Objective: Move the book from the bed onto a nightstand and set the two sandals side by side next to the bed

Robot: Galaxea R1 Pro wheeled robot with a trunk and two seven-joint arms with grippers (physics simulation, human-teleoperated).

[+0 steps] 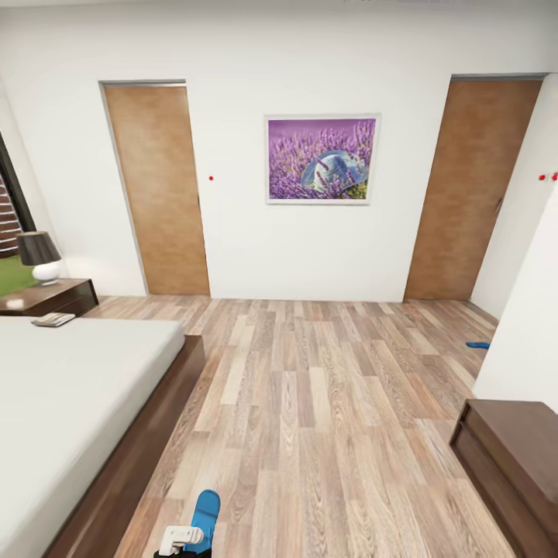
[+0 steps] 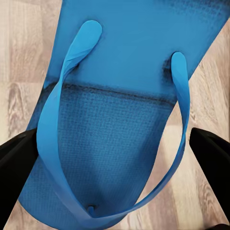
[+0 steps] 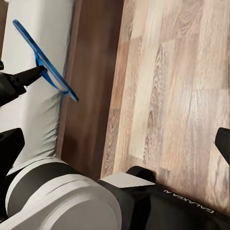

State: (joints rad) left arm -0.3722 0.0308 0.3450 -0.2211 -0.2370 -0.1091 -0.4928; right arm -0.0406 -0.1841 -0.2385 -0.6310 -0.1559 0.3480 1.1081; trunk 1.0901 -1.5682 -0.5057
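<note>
At six o'clock in the head view, nearest the robot, the left hand (image 1: 184, 536) holds a blue sandal (image 1: 205, 515) above the wood-plank floor (image 1: 310, 403), just beside the bed's dark platform base. The left wrist view shows the sandal (image 2: 120, 120) between the two black fingers (image 2: 17, 163), which sit at its edges; its straps here look blue. From the right wrist view the same sandal (image 3: 43, 60) appears edge-on, pinched by a dark fingertip. The right hand is open and empty.

The bed (image 1: 70, 395) runs along at nine o'clock. On its far edge, at ten o'clock, a book (image 1: 53, 318) lies near the nightstand (image 1: 54, 297), under a dark-shaded lamp (image 1: 39, 257). The second sandal (image 1: 477, 345) lies on the floor at two o'clock, by the white wall corner. A dark brown cabinet (image 1: 511, 457) stands at four o'clock. On the far wall, two wooden doors flank a lavender picture (image 1: 322, 159).
</note>
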